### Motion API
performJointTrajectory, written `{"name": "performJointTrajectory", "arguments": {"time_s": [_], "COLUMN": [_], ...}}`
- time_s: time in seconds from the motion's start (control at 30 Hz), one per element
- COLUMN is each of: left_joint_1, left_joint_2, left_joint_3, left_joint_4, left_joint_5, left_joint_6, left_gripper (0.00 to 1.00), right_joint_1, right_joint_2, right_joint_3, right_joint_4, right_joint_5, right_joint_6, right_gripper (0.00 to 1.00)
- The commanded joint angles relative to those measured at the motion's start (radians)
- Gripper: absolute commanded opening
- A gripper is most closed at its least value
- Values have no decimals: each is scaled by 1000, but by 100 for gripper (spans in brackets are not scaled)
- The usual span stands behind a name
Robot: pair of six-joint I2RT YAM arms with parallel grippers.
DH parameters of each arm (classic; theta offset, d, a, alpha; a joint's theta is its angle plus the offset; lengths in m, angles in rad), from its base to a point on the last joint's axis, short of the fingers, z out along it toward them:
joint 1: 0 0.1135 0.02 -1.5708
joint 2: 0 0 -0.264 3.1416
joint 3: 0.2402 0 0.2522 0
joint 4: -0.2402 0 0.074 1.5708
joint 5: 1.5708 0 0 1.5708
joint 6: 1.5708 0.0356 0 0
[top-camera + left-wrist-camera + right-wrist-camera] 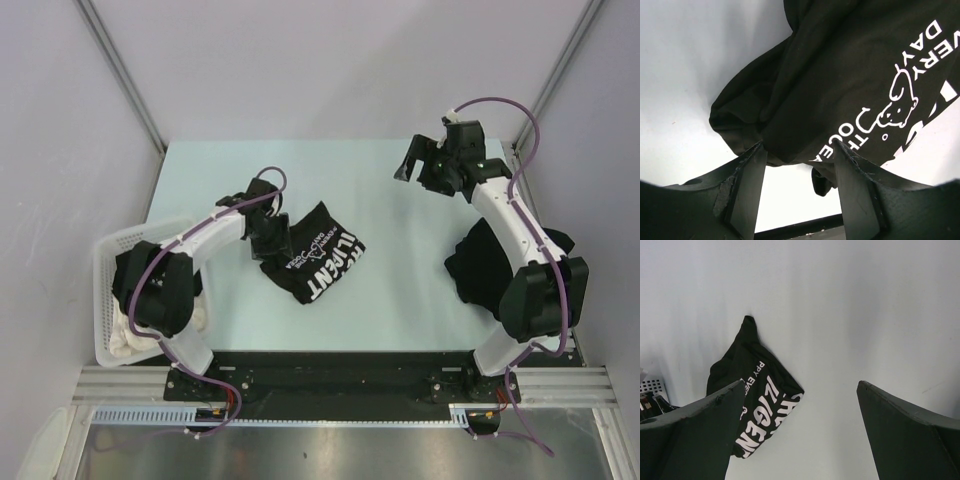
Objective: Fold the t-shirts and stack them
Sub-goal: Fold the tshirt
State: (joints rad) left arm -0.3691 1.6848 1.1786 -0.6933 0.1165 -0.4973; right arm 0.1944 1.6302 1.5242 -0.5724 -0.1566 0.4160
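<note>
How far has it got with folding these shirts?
Partway, it seems. Done: a black pile lies at the right under the right arm, its folds unclear. In hand: the printed t-shirt lies crumpled mid-table, left fingers apart at its edge, right fingers open and empty. To do: folding and stacking it, and perhaps more in the basket, mostly hidden by the left arm.

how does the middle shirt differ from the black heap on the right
The middle shirt shows white lettering; the right heap shows none. The middle shirt lies in the open at the left hand; the right heap sits partly under the right arm. Both are black.
</note>
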Motion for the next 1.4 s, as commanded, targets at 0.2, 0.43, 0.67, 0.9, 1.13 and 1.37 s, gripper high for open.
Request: {"name": "performJointTrajectory", "arguments": {"time_s": [0.2,0.43,0.67,0.9,1.13,1.37], "left_joint_1": [6,9,10,10,9,19], "left_joint_2": [39,84,125,154,188,220], "left_joint_3": [133,162,173,182,171,164], "left_joint_4": [-149,-215,-249,-232,-204,-158], "left_joint_5": [-97,-115,-147,-136,-101,-78], "left_joint_6": [23,29,31,28,23,2], "left_gripper": [64,64,66,71,72,73], "right_joint_1": [-21,-32,-52,-87,-113,-116], "right_joint_2": [-13,3,-1,-10,-27,-58], "right_joint_3": [17,14,-7,-21,-19,-15], "right_joint_4": [25,58,69,89,82,48], "right_joint_5": [-64,-90,-110,-147,-195,-210], "right_joint_6": [-25,-14,-25,-36,-49,-57], "right_gripper": [100,100,100,100,100,100]}}
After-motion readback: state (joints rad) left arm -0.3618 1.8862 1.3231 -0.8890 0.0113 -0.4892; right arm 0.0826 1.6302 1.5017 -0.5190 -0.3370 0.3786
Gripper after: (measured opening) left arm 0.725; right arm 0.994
